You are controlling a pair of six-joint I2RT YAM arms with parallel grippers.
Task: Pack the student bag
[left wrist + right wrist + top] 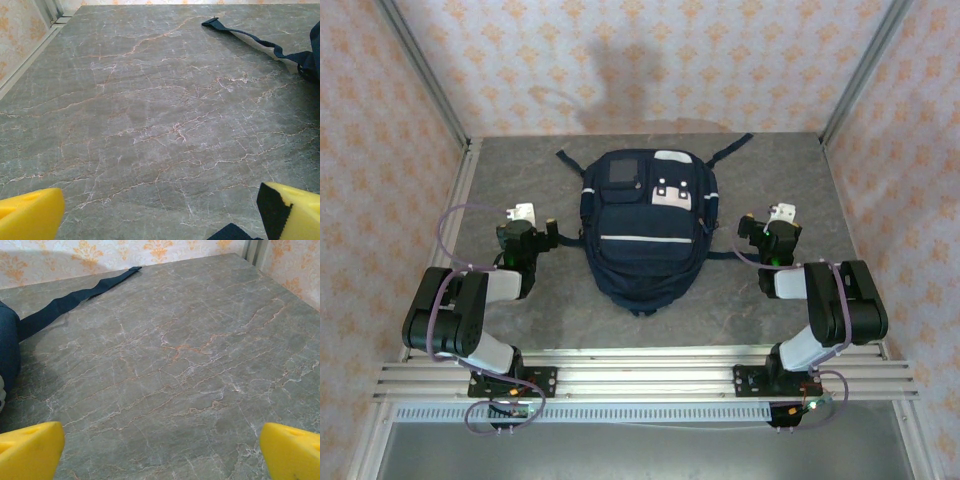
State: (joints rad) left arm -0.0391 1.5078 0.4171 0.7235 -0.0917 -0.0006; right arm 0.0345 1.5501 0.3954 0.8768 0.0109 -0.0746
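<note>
The student bag [645,235] lies flat at the centre of the table [510,175]. Its top end with the grey patch points to 12 o'clock and its bottom end to 6 o'clock, toward the arm bases. The white-flapped pocket faces up.

The left gripper [528,228] sits at the bag's 9 o'clock, near its side but apart from it. The bag therefore lies at 3 o'clock from this gripper. In the left wrist view, the two yellow fingers [27,215] stand wide apart at the lower corners with bare table between them and nothing in their grasp. A sliver of navy fabric shows at 2 o'clock on the frame edge, and the left strap [250,37] trails from it toward 12 o'clock.

The right gripper [772,232] sits at the bag's 3 o'clock, also near and not touching it. The bag lies at 9 o'clock from this gripper. In the right wrist view, its jaws are likewise spread wide and empty over bare table. The bag's rounded side shows at 9 o'clock on the frame edge. The right strap [70,300] runs from it toward 11 o'clock, lying flat on the table.

Both grippers point toward 12 o'clock, flanking the bag.
</note>
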